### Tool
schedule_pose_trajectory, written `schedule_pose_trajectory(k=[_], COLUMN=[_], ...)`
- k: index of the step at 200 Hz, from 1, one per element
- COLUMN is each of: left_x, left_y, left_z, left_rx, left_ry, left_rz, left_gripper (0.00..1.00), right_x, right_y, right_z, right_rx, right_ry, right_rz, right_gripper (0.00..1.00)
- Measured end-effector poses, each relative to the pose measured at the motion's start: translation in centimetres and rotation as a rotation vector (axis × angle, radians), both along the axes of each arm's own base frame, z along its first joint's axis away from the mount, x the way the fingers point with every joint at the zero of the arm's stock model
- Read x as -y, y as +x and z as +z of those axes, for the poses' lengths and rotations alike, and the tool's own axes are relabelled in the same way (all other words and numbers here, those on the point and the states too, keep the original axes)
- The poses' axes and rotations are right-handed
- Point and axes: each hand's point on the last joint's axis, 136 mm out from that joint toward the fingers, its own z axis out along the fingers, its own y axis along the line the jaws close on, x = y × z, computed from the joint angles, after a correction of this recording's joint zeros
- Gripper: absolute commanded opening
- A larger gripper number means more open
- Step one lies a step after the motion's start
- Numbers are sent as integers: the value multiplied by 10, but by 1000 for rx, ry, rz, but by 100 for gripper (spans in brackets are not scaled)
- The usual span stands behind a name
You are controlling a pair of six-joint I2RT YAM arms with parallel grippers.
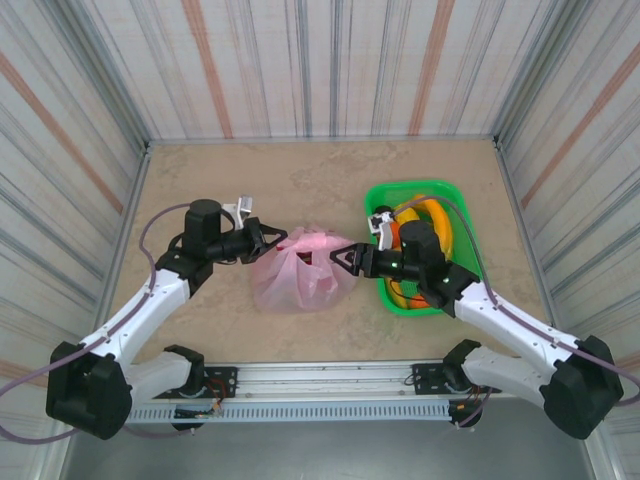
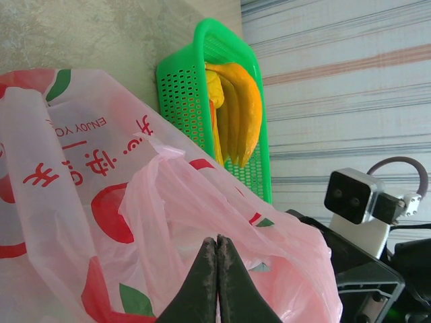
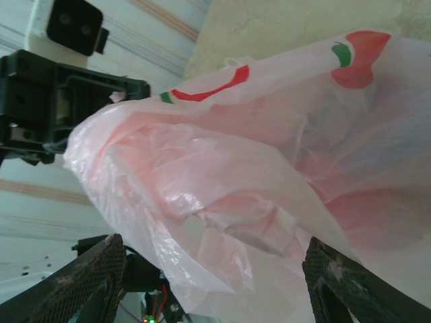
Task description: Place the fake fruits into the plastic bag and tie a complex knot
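- plastic bag (image 1: pixel 300 272) (image 2: pixel 81 168) (image 3: pixel 269 155) sits on the table (image 1: pixel 200 180), centre, between the two arms, just left of the green basket (image 1: pixel 420 185) (image 2: pixel 178 94).
- bag is pink and translucent with red peach prints and green leaves. Its top is crumpled into loose folds.
- left gripper (image 1: pixel 283 240) (image 2: pixel 217 242) is at the bag's upper-left edge, jaws pressed flat together. In the left wrist view the film lies right against the tips. I can't tell if any plastic is caught between them.
- right gripper (image 1: pixel 338 258) (image 3: pixel 214 242) is at the bag's right side, pointing left at it, jaws spread wide. In the right wrist view a bunched lobe of the bag sits between the two fingers (image 3: pixel 94 282), with a gap on each side, so nothing is pinched.
- the two grippers face each other across the top of the bag and are close together.
- fake fruits: yellow bananas (image 1: pixel 428 215) (image 2: pixel 236 114) lie in the basket, leaning against its wall. More yellow/orange shows under the right forearm, but it is too covered to sort out.
- reddish patches show through the film. I can't tell print from contents.
- basket is on the right half of the table, and the right arm passes over it.
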Motion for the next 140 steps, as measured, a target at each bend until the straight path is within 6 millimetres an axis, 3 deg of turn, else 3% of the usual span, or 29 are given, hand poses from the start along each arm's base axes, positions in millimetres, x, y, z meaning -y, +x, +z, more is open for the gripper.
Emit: schedule_pose_trajectory(k=[45,75,140], left_x=[0,0,0], left_y=[0,0,0], left_z=[0,0,0], left_rx=[0,0,0], left_ry=[0,0,0], left_rz=[0,0,0], left_gripper=[0,0,0], right_x=[1,-3,-8], right_y=[3,6,6], right_z=[-1,9,12], right_rx=[24,84,151], right_ry=[-14,6,-1], right_rz=[4,17,60], right_gripper=[72,70,45])
